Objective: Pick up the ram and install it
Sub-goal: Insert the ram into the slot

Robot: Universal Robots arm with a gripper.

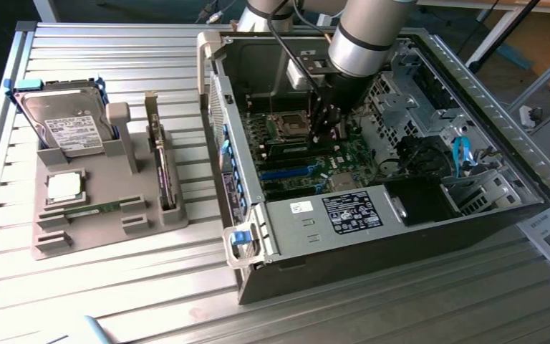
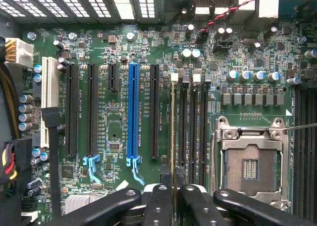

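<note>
End effector point(image 2: 173, 192) narrow, pinching ram point(image 2: 173, 127) edge-on at memory slots point(image 2: 193, 132) beside CPU socket point(image 2: 250, 164); seated or not, unclear. Risks: tilt or sideways offset jamming the edge against a slot wall, flexing the board; thin grip slipping under push.

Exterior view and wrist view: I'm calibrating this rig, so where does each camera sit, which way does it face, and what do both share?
Exterior view: raised off the arm, angled down at the open computer case on the slatted table; the arm reaches down into it.
Wrist view: on the wrist, facing straight along the gripper at the motherboard; black fingers shut on the thin ram, edge-on.
Shared: the motherboard, its empty processor socket and the blue slot.
</note>
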